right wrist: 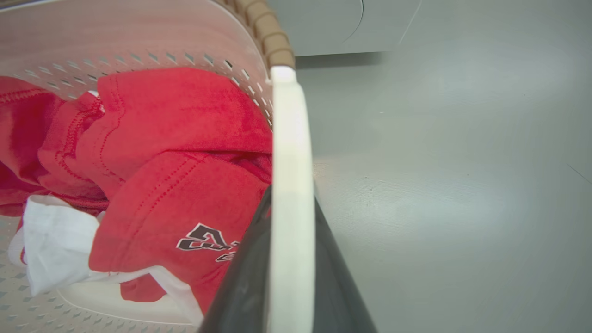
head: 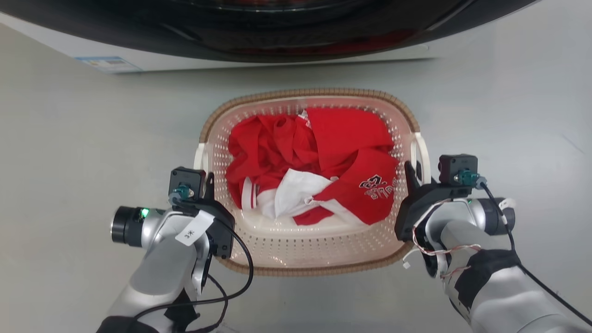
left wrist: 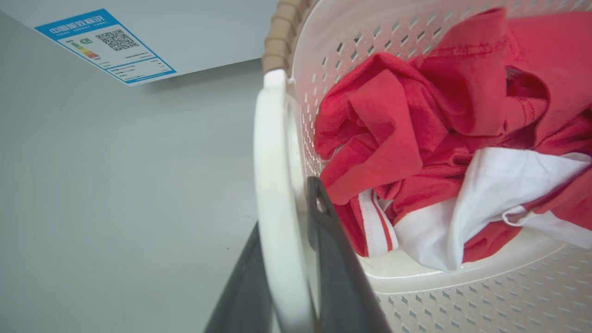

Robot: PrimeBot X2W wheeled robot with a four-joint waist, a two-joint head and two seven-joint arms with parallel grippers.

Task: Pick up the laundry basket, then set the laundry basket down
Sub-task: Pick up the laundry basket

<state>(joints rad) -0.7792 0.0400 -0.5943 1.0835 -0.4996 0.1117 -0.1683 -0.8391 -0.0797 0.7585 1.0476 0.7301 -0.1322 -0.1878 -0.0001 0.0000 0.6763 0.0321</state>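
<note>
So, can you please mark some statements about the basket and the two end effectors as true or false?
1. The basket holds red and white clothes. True.
2. The left end effector has one finger on each side of the white left handle. True.
3. The right end effector hangs open, far from the basket. False: its fingers close on the right handle, one on each side.
4. The basket's rim is blue. False: it is brown with a woven look.
5. A blue label sits on the white washer. True.
</note>
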